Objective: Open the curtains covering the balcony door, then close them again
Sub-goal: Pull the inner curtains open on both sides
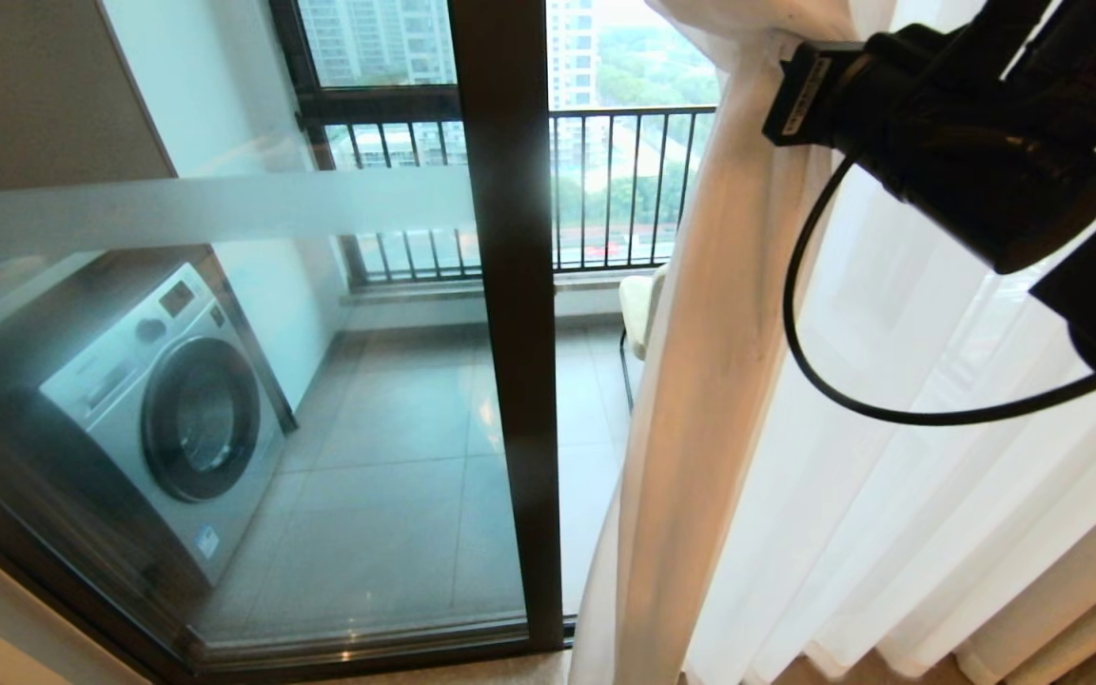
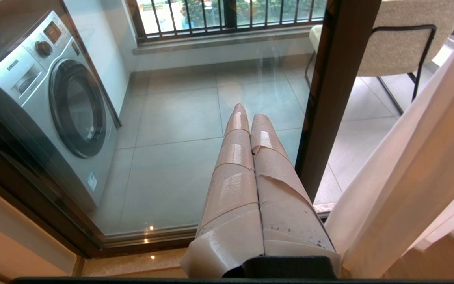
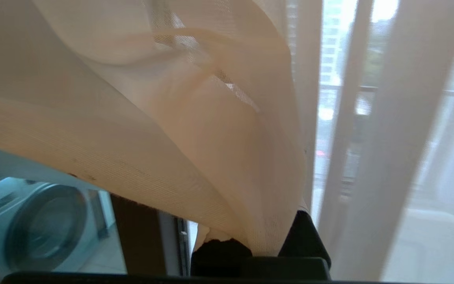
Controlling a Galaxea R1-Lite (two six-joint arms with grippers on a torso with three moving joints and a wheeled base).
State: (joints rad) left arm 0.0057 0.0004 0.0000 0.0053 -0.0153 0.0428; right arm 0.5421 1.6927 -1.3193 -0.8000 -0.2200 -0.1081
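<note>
The sheer white curtains (image 1: 710, 381) hang bunched at the right, pulled off most of the balcony door (image 1: 508, 333), whose dark frame and frosted-banded glass stand bare. My right arm (image 1: 967, 162) reaches in from the upper right. Its gripper (image 3: 259, 240) is shut on a fold of the curtains (image 3: 195, 130), and the fabric drapes over the fingers and hides their tips. Low in front of the glass, my left gripper (image 2: 250, 112) is shut on nothing, its tape-wrapped fingers pressed together. The curtains' edge (image 2: 400, 173) hangs just beside it.
Behind the glass a silver washing machine (image 1: 167, 409) stands at the left of the tiled balcony. A pale chair (image 1: 638, 304) sits by the black railing (image 1: 615, 181). Thicker beige drapes (image 1: 1081, 609) hang at the lower right. A black cable (image 1: 795, 323) loops below my right arm.
</note>
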